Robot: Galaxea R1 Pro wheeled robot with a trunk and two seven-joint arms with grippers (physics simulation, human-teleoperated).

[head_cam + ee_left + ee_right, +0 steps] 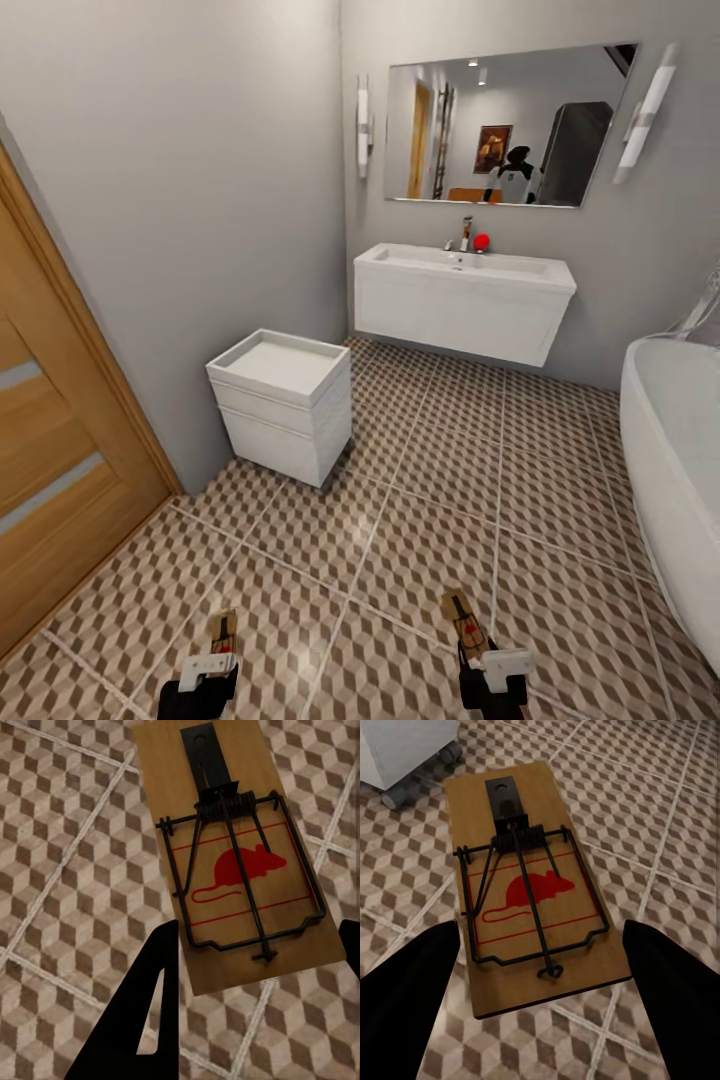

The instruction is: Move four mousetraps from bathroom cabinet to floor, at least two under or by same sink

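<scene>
Each of my grippers is shut on a mousetrap, a small wooden slab with a black wire spring and a red mouse print. Low in the head view, the left gripper (pixel 210 672) holds one mousetrap (pixel 222 630) and the right gripper (pixel 492 668) holds another mousetrap (pixel 465 618), both above the cube-patterned bathroom floor (pixel 430 470). The left wrist view has the gripper (pixel 259 937) clamping its mousetrap (pixel 232 862) at the near end. The right wrist view has that gripper (pixel 540 945) doing the same with its mousetrap (pixel 529 892). The white bathroom sink (pixel 465 272) hangs on the far wall. The cabinet is under the sink.
A low white drawer unit (pixel 285 400) on castors stands by the left wall, and its corner (pixel 405 750) shows in the right wrist view. A white bathtub (pixel 670 450) runs along the right side. An orange-brown wooden door (pixel 50 470) is at the near left.
</scene>
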